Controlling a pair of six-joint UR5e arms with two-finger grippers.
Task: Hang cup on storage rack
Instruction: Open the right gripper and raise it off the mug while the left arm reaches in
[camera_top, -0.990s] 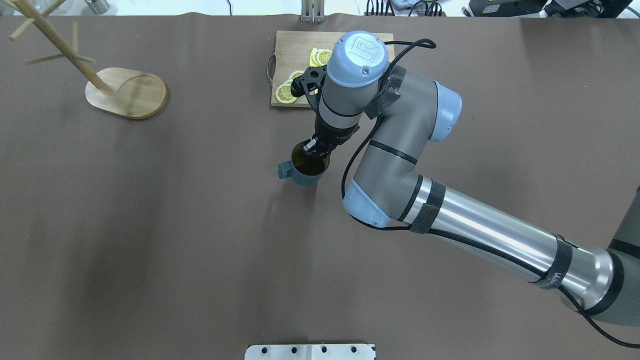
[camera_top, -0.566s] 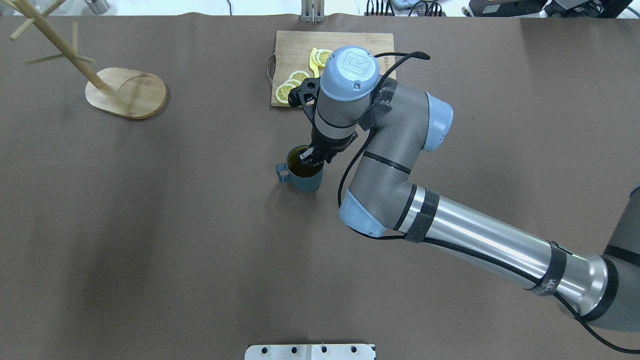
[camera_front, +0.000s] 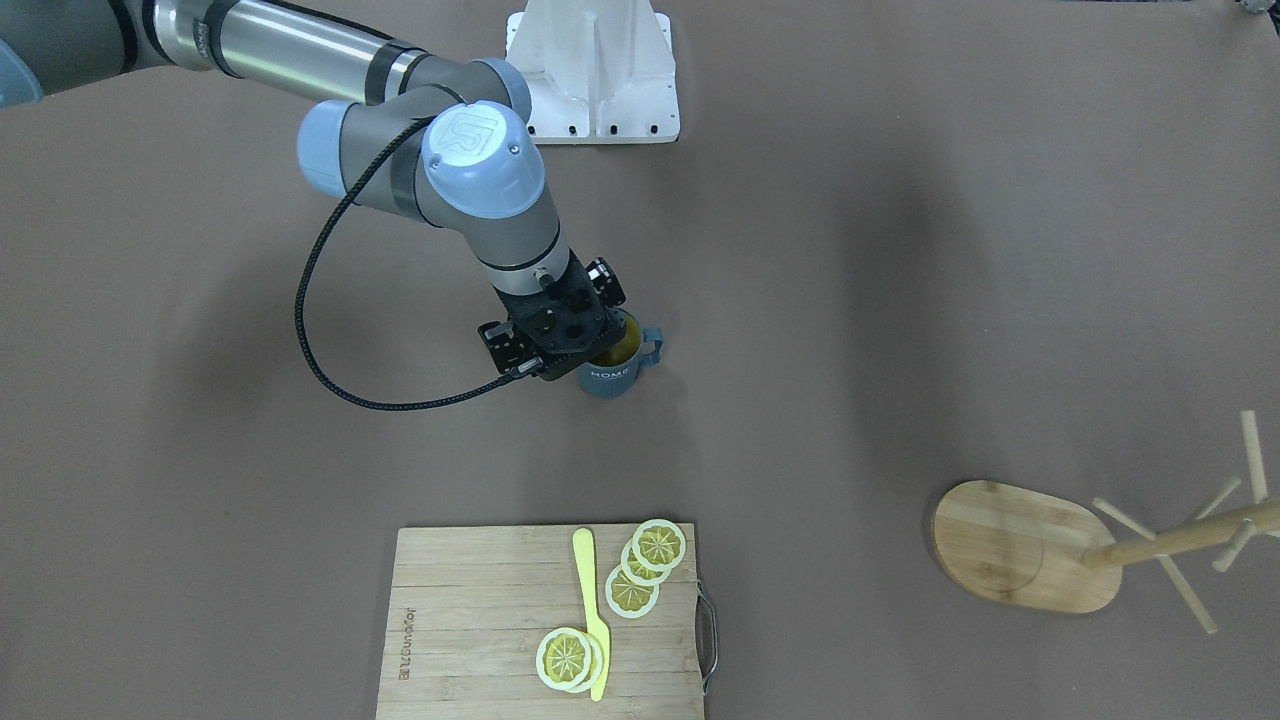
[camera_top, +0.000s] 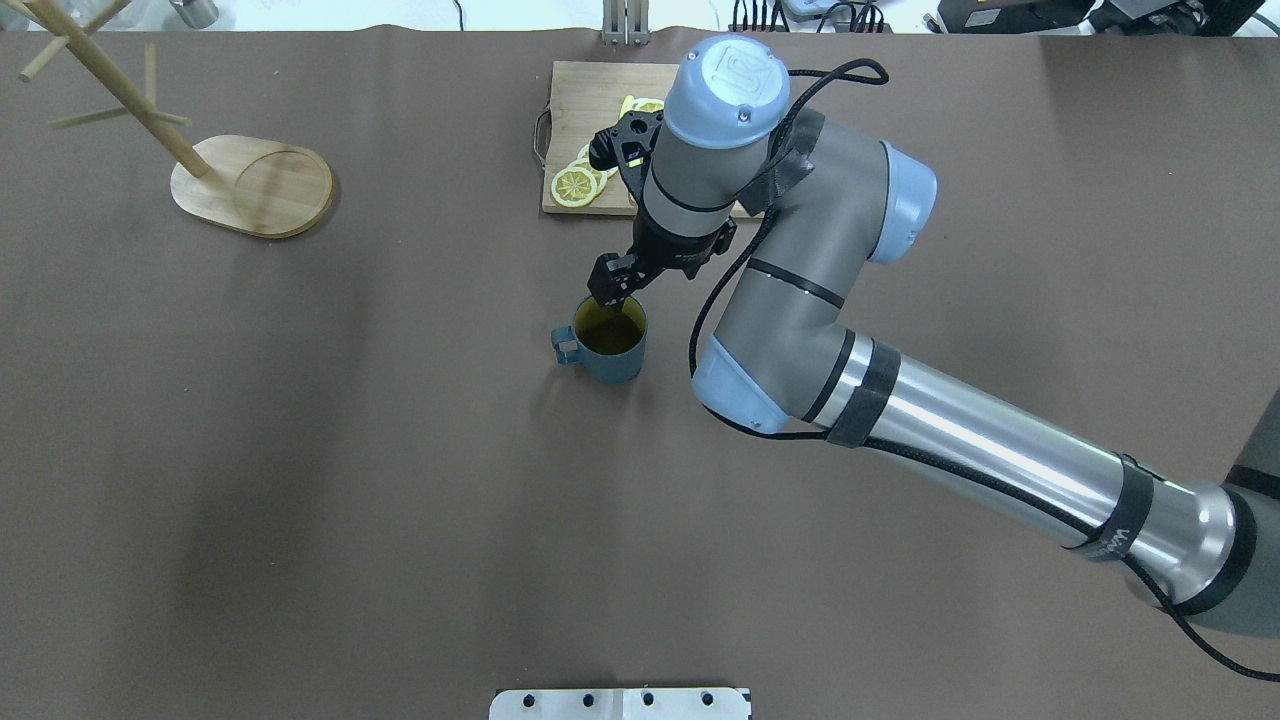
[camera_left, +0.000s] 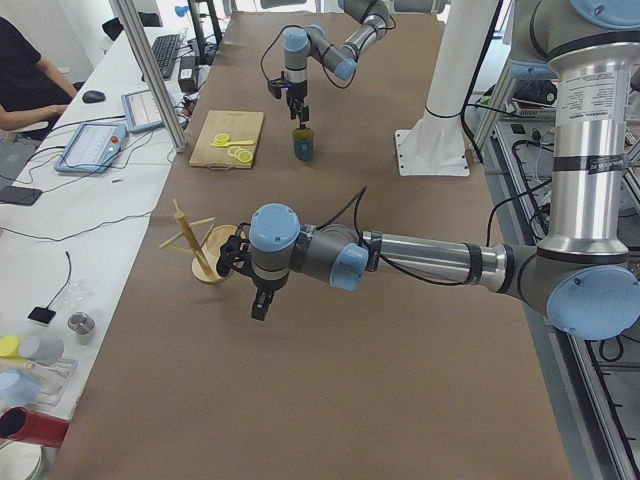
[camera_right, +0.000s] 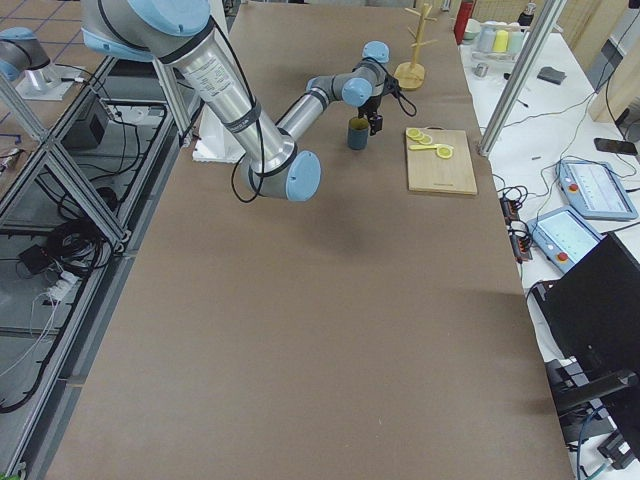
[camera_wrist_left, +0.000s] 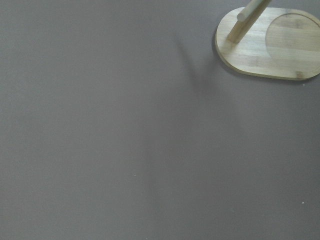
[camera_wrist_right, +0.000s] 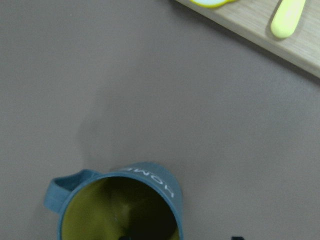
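Blue-grey and upright at mid-table, the cup (camera_top: 611, 352) is pictured well right of the rack (camera_top: 250, 186), with the right gripper (camera_top: 612, 289) held open over its far rim; backing away from the cup is judged the next requirement.

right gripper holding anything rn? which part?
Nothing, it seems. The right gripper hangs over the far rim of the cup, fingers apart; it stands on the table.
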